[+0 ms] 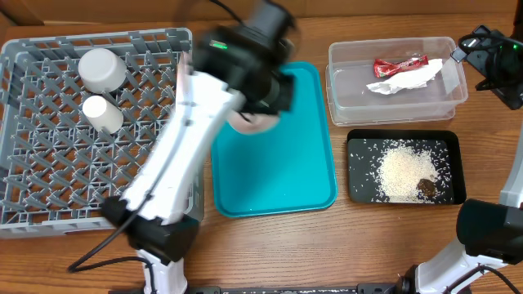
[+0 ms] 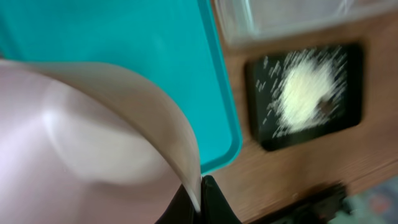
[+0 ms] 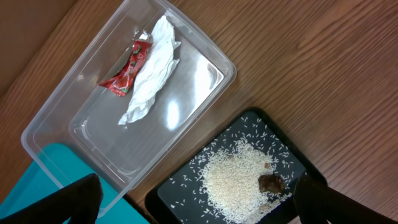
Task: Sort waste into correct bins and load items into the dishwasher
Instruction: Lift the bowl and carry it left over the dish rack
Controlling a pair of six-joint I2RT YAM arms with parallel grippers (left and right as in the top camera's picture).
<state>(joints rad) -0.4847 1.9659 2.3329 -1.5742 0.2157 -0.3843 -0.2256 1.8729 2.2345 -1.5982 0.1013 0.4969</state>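
The grey dish rack (image 1: 49, 163) stood on the counter, just left of the teal tray (image 1: 286, 163). The clear tub (image 1: 351, 98) sat right of the teal tray, at its far end. The black tray (image 1: 359, 175) sat right of the teal tray, at its near end.

My left hand (image 2: 200, 199) was clenched on the rim of the white plate (image 2: 93, 155), over the teal tray's far half. My right hand (image 3: 198, 193) was released, jaws wide, hovering right of the teal tray near the clear tub.

The small white bowl (image 1: 102, 69) and small white cup (image 1: 102, 114) were in the rack. The napkin (image 3: 149, 74) and red wrapper (image 3: 126, 70) lay touching in the tub. The rice (image 3: 233, 180) and brown chunk (image 3: 270, 183) lay in the black tray.
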